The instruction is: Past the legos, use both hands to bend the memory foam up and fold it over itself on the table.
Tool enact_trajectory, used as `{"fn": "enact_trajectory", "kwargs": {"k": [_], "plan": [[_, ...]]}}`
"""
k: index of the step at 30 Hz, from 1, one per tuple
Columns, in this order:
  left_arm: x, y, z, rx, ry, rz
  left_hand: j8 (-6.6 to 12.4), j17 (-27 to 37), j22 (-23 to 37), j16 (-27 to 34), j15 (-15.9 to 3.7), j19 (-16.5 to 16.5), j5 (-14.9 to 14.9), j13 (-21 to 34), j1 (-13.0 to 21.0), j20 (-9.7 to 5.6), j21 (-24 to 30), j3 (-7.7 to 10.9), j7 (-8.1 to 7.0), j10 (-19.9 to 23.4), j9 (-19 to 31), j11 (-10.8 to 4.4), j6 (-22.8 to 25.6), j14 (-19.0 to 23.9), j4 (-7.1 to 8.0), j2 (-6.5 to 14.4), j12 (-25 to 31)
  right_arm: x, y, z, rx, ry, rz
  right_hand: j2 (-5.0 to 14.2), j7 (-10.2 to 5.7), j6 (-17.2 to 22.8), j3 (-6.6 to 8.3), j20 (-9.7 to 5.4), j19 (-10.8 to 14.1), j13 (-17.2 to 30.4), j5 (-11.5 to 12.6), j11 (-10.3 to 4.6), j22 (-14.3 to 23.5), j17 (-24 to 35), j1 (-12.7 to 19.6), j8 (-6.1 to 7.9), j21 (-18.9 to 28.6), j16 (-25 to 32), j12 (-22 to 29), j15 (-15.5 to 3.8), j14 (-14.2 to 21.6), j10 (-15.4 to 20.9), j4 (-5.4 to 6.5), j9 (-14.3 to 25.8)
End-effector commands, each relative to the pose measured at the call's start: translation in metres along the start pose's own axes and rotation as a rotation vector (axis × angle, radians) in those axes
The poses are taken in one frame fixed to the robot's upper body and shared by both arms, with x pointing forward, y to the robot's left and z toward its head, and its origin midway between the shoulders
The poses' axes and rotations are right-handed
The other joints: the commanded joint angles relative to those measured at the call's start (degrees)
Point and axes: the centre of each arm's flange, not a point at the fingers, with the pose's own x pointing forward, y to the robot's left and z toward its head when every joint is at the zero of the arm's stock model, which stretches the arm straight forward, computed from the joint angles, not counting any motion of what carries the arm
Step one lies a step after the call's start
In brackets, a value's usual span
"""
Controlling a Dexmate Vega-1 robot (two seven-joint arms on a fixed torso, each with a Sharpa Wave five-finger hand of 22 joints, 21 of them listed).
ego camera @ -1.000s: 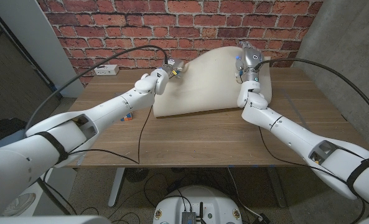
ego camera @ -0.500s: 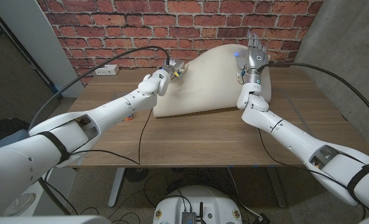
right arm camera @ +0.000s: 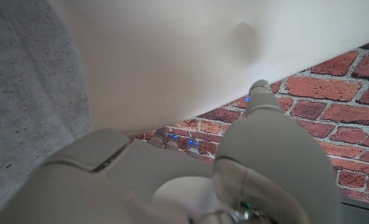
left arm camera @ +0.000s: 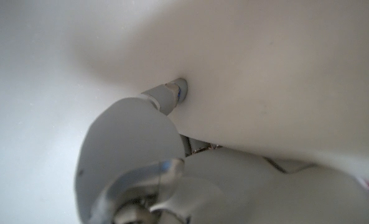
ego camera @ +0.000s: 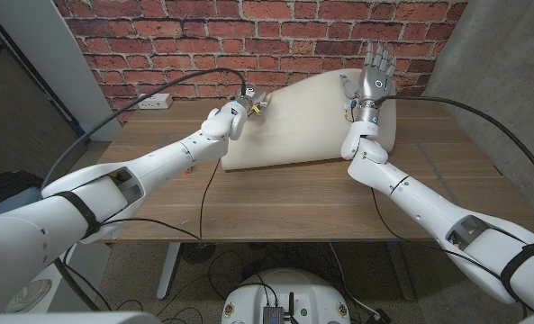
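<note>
From my seat, the memory foam is the big obstacle: it humps up across the far middle of the wooden table, nearly reaching the brick wall behind it, so I see little passage there. In front of the foam the tabletop lies bare and wide. Left of the foam, my left hand is pressed against its edge, with a power strip farther left. My right hand stands above the foam's right end, fingers spread, in free air.

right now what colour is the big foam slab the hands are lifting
Cream white memory foam slab, plain with no pattern; clearest in the head view.
</note>
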Motion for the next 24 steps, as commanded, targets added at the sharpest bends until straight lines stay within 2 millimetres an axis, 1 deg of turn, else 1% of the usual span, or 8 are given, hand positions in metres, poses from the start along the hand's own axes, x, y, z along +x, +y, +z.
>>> {"fn": "enact_trajectory", "kwargs": {"k": [1,4,6,9,11,17,22,24], "plan": [[0.003,-0.001,0.002,0.074,0.057,0.005,0.19,0.17,-0.04,0.29,-0.13,0.06,-0.18,0.17,0.12,-1.89,0.63,0.56,0.26,0.34,0.18,0.27,0.26,0.32,0.12,0.22,0.22,-0.017,-0.004,-0.001,0.051,-0.108,-0.106,1.57,3.50,12.34,1.89,-6.10,19.59,0.63,0.85,-2.08,0.24,-1.96,1.66,3.24,4.92,5.21,7.57,-3.67,15.07,8.86,-2.64,0.39],[0.006,-0.002,0.001,0.075,0.071,0.002,0.18,0.18,-0.04,0.35,-0.11,0.12,-0.18,0.18,0.11,-1.89,0.70,0.57,0.32,0.32,0.18,0.25,0.26,0.43,0.12,0.21,0.20,-0.021,-0.003,-0.001,0.049,-0.133,-0.115,1.60,3.46,20.72,3.02,-8.38,27.86,1.76,1.25,-2.34,0.44,-0.37,3.73,5.00,6.78,9.04,12.37,-6.69,24.55,17.71,-3.89,0.82],[0.009,-0.003,0.001,0.085,0.083,-0.003,0.19,0.18,-0.04,0.34,-0.20,0.15,-0.19,0.18,0.13,-1.90,0.73,0.57,0.31,0.37,0.18,0.24,0.27,0.40,0.08,0.17,0.22,-0.024,-0.002,0.000,0.019,-0.148,-0.118,1.32,3.44,21.45,2.99,-8.67,28.11,2.03,1.28,-2.87,0.46,0.09,3.67,5.00,6.63,9.12,12.33,-6.65,24.76,16.66,-3.80,0.94],[0.013,-0.003,0.001,0.089,0.085,-0.010,0.18,0.18,-0.04,0.41,-0.26,0.21,-0.18,0.18,0.16,-1.93,0.80,0.62,0.24,0.30,0.18,0.14,0.27,0.56,0.08,0.21,0.19,-0.025,-0.003,0.000,0.002,-0.136,-0.117,-0.34,2.20,13.72,2.00,-3.50,16.89,1.66,0.97,-2.87,0.40,0.61,1.73,0.42,0.76,4.41,8.93,-3.57,14.03,8.48,-2.85,0.91],[0.014,-0.003,0.002,0.088,0.081,-0.011,0.20,0.17,-0.05,0.44,-0.25,0.26,-0.18,0.19,0.15,-1.94,0.86,0.63,0.20,0.34,0.17,0.02,0.35,0.61,0.07,0.15,0.20,-0.025,-0.004,0.000,0.002,-0.116,-0.135,-0.78,0.86,6.76,1.21,0.86,4.31,0.73,0.89,-2.66,0.39,-0.17,-0.63,-1.26,-5.97,0.71,4.33,-2.03,5.73,-0.92,-2.05,0.64],[0.017,-0.005,0.002,0.090,0.078,-0.023,0.22,0.16,-0.06,0.41,-0.24,0.31,-0.18,0.19,0.13,-1.98,0.96,0.69,0.18,0.51,0.17,0.14,0.45,0.53,0.09,0.12,0.26,-0.025,-0.010,-0.003,0.002,-0.074,-0.197,-1.37,0.40,3.13,0.64,1.25,-3.89,0.36,0.97,-1.86,0.47,-1.52,-2.08,-1.26,-9.08,-0.74,2.45,-1.80,0.16,-4.04,-1.92,0.47],[0.020,-0.005,0.002,0.095,0.076,-0.024,0.20,0.22,-0.07,0.46,-0.25,0.32,-0.18,0.20,0.15,-1.97,1.04,0.70,0.24,0.44,0.17,0.12,0.44,0.55,0.10,0.14,0.22,-0.025,-0.013,-0.004,0.008,-0.106,-0.191,-0.28,0.60,3.31,1.34,0.77,-3.25,0.24,1.01,-1.25,0.54,-2.09,-1.38,-0.78,-8.35,-0.30,2.50,-1.76,0.21,-3.53,-2.19,0.42],[0.021,-0.005,0.002,0.093,0.075,-0.023,0.22,0.21,-0.08,0.41,-0.36,0.28,-0.18,0.20,0.14,-1.97,1.05,0.71,0.26,0.46,0.17,0.06,0.51,0.43,0.08,0.10,0.22,-0.026,-0.012,-0.002,-0.001,-0.129,-0.178,0.02,0.77,6.93,2.55,-3.33,10.04,-0.09,0.67,-1.86,0.60,-4.57,0.85,0.20,-3.69,0.82,3.55,-2.66,4.04,0.30,-3.63,0.18]]}}
